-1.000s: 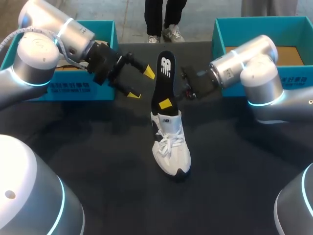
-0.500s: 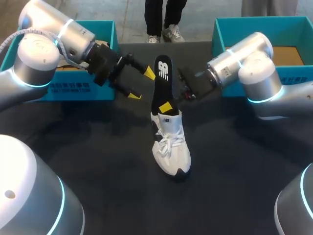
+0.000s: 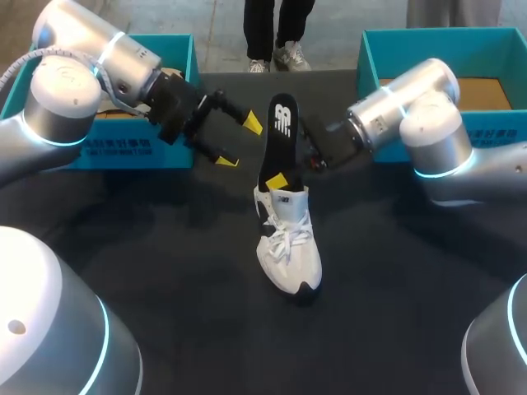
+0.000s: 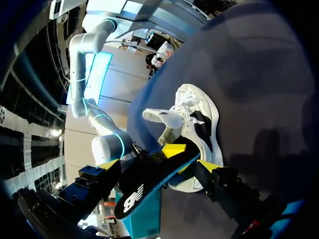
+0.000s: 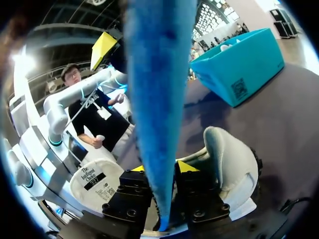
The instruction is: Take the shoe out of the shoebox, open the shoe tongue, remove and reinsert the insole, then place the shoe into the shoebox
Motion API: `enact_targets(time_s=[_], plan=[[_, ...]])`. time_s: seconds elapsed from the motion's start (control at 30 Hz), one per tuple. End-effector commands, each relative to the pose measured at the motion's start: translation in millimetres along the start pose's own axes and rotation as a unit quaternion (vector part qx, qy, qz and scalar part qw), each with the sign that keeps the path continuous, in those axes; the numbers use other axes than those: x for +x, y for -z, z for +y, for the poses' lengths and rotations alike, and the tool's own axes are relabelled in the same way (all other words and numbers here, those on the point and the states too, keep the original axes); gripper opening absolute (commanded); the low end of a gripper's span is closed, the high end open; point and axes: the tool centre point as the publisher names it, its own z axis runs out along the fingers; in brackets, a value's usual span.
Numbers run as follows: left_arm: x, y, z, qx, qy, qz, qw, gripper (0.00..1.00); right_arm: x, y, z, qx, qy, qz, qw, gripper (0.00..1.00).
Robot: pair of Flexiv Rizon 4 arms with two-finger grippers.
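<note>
A white shoe (image 3: 288,247) stands on the dark table, toe toward me. A black insole (image 3: 280,132) with a blue underside (image 5: 159,74) rises upright out of its heel opening (image 5: 232,159). My right gripper (image 3: 284,177) comes in from the right at the shoe's collar. Its yellow fingertips (image 5: 185,166) flank the insole's lower part with slim gaps, so it is open (image 5: 162,167). My left gripper (image 3: 237,141) hangs wide open to the left of the insole, holding nothing. In the left wrist view the insole (image 4: 144,181) and shoe (image 4: 199,119) lie ahead of that gripper (image 4: 158,165).
One teal box (image 3: 156,148) stands at the back left behind my left arm, and another teal box (image 3: 445,49) stands at the back right. The dark table surface (image 3: 165,263) stretches around and in front of the shoe.
The insole's top has tipped slightly to the right. My right gripper's fingers have eased apart around it. The left arm has stayed put.
</note>
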Motion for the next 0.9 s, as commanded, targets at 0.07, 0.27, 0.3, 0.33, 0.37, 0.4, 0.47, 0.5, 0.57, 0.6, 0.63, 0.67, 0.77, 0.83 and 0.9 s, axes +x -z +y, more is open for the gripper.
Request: enact_targets(time_s=[0.07, 0.27, 0.3, 0.33, 0.37, 0.4, 0.47, 0.5, 0.57, 0.6, 0.63, 0.67, 0.77, 0.83, 0.9], plan=[[1.1, 0, 1, 0.001, -0.001, -0.001, 1.000, 1.00, 4.9, 5, 9.0, 0.007, 0.005, -0.008, 1.000, 0.27], [0.9, -2, 3, 0.003, -0.003, -0.003, 1.000, 1.00, 9.2, 13, 12.3, 0.011, 0.008, -0.020, 1.000, 0.28], [1.0, -2, 4, 0.004, -0.003, -0.003, 1.000, 1.00, 9.3, 14, 11.8, 0.010, 0.007, -0.022, 1.000, 0.28], [1.0, -2, 4, 0.004, -0.004, -0.004, 1.000, 1.00, 9.7, 17, 11.0, 0.008, 0.006, -0.025, 1.000, 0.28], [1.1, -2, 4, 0.004, -0.004, -0.004, 1.000, 1.00, 9.6, 18, 10.5, 0.006, 0.005, -0.027, 1.000, 0.29], [1.2, -3, 4, 0.005, -0.004, -0.004, 1.000, 1.00, 9.5, 19, 10.3, 0.005, 0.005, -0.028, 1.000, 0.29], [1.2, -2, 4, 0.005, -0.003, -0.004, 1.000, 1.00, 8.9, 19, 10.4, 0.003, 0.005, -0.029, 1.000, 0.27], [1.7, -2, 4, 0.005, -0.003, -0.004, 1.000, 1.00, 8.2, 19, 10.9, 0.003, 0.005, -0.029, 1.000, 0.25], [2.1, -2, 5, 0.005, -0.003, -0.003, 1.000, 1.00, 6.3, 18, 10.8, 0.003, 0.004, -0.028, 1.000, 0.14], [2.2, -2, 5, 0.005, -0.003, -0.003, 1.000, 1.00, 5.8, 17, 10.5, 0.003, 0.004, -0.028, 1.000, 0.08], [2.3, -2, 5, 0.005, -0.003, -0.003, 1.000, 1.00, 5.2, 16, 10.1, 0.002, 0.003, -0.027, 1.000, 0.00], [1.5, -1, 5, 0.005, -0.003, -0.003, 1.000, 1.00, 4.8, 16, 9.8, 0.002, 0.003, -0.025, 1.000, 0.00], [1.7, -1, 5, 0.004, -0.002, -0.003, 1.000, 1.00, 4.1, 14, 9.0, 0.004, 0.001, -0.021, 1.000, 0.00], [2.1, -1, 5, 0.004, -0.001, -0.003, 1.000, 1.00, 4.4, 12, 8.1, 0.006, 0.000, -0.015, 1.000, 0.00], [2.4, -2, 5, 0.005, -0.001, -0.003, 1.000, 1.00, 4.6, 10, 6.9, 0.012, -0.002, -0.010, 1.000, 0.00]])
